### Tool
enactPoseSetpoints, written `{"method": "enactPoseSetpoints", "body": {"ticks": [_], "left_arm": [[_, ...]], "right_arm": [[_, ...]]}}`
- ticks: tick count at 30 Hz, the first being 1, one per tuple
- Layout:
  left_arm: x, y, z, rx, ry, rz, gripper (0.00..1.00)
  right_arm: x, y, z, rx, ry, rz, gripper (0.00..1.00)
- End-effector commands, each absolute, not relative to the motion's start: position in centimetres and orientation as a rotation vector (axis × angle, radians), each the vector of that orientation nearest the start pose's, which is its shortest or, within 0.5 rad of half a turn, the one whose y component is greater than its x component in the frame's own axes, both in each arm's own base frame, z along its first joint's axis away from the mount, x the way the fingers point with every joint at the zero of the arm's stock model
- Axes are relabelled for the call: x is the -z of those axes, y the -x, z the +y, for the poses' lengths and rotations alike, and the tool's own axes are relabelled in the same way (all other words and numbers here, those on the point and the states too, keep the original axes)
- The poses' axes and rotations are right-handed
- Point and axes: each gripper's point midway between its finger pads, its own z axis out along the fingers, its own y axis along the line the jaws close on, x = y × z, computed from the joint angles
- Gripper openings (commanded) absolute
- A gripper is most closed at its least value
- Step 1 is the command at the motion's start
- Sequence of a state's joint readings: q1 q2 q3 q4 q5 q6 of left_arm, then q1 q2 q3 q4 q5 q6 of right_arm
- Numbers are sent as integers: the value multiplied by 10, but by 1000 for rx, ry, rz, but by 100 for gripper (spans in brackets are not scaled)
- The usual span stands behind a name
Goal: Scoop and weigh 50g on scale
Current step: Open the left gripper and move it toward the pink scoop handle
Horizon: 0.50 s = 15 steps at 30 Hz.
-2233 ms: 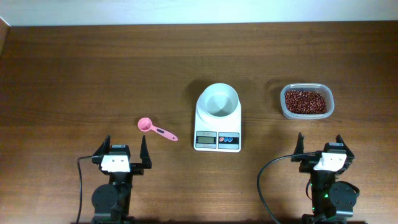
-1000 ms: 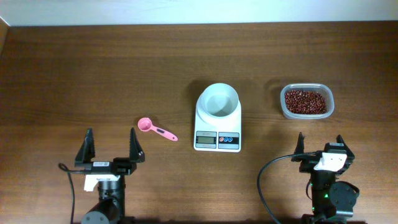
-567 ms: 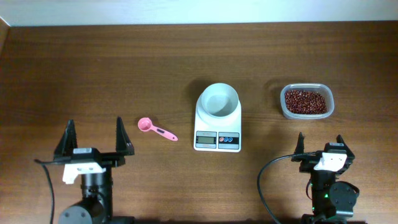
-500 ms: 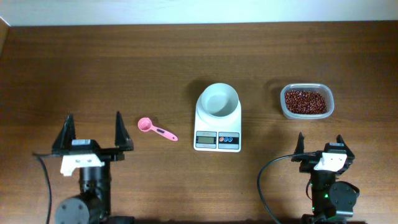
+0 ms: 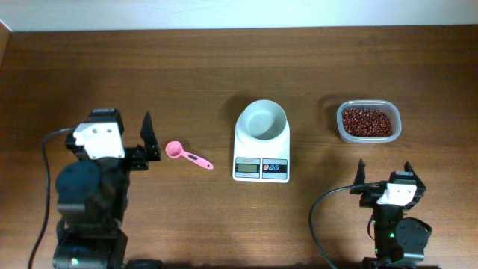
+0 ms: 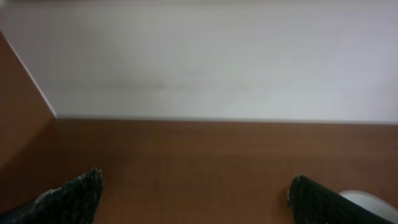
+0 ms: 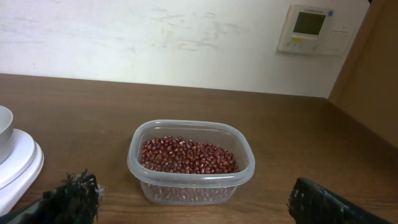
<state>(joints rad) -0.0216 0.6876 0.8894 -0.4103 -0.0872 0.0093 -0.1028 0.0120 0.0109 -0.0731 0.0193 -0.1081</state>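
Note:
The white scale [image 5: 261,153] stands mid-table with its round white bowl [image 5: 262,121] on top. The dark red-brown beans [image 5: 367,122] fill a clear plastic tub [image 7: 189,180] at the right. In the right wrist view the tub sits straight ahead of my open right gripper [image 7: 196,196], apart from it, with the scale's edge [image 7: 15,165] at the left. My right gripper [image 5: 385,173] rests near the front edge. My left gripper [image 5: 119,133] is raised and open, left of a pink scoop [image 5: 187,155]. Its wrist view shows both fingertips [image 6: 84,190] wide apart over bare wood, nothing between them.
A wall runs along the table's far edge [image 6: 199,119]. A wall-mounted control panel [image 7: 309,28] shows at the back right. The left arm's black cable [image 5: 45,161] loops beside its base.
My left arm has risen and swung forward, bringing its open gripper up beside the pink scoop. The right arm, scale, scoop and tub have not moved.

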Motion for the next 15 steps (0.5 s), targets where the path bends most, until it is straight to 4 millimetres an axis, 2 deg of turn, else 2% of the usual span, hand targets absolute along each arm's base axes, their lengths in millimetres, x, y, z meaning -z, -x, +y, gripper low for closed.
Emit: {"method": "enactPoseSetpoints", "body": {"ticks": [1,7,15], "left_arm": [[-340,-294,11,-60,63,1834,99],[-318,-319,-15,76,-37,1969,99],[-282,-316,-26,179,-14,2159,99]], "right_arm": [[-155,-244,-31,189,-21,1656,99],[-155,-244,-31,189,-21,1656,99],[-155,-244,-31,189,-20,1656,99]]}}
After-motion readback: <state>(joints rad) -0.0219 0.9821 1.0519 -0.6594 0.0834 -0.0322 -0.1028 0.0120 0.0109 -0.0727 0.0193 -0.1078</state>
